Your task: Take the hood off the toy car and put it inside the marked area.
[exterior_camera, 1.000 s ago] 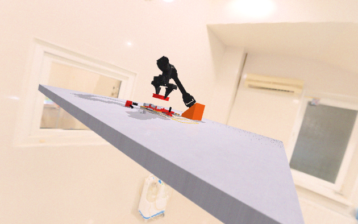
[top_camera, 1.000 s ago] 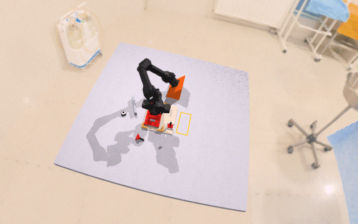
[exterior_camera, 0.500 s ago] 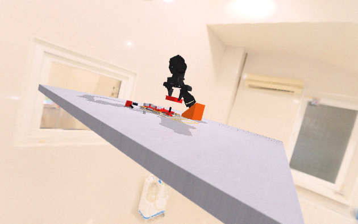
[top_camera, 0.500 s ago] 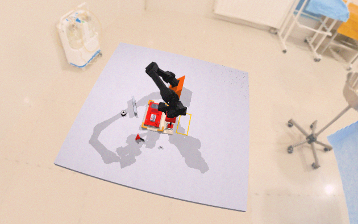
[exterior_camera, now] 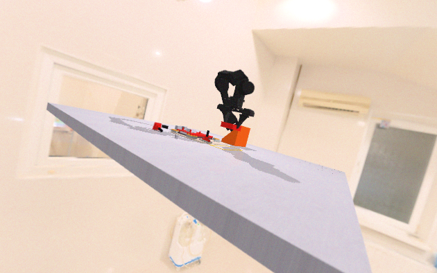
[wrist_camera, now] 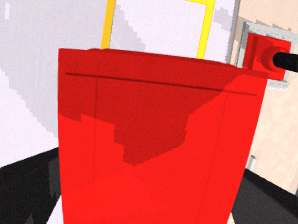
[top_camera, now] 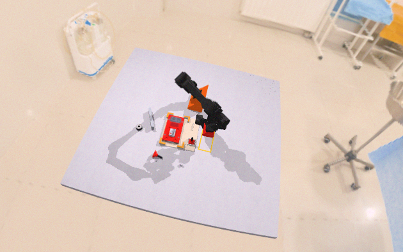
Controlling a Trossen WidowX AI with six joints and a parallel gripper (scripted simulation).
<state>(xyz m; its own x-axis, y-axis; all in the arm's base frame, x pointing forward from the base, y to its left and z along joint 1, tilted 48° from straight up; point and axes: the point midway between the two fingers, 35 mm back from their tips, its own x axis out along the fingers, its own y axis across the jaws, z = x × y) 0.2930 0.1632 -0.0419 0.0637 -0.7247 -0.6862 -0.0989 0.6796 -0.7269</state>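
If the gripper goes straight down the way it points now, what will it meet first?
Probably the tabletop, at or near one end of the marked area; the red hood in the gripper may touch first. The exact spot is unclear.
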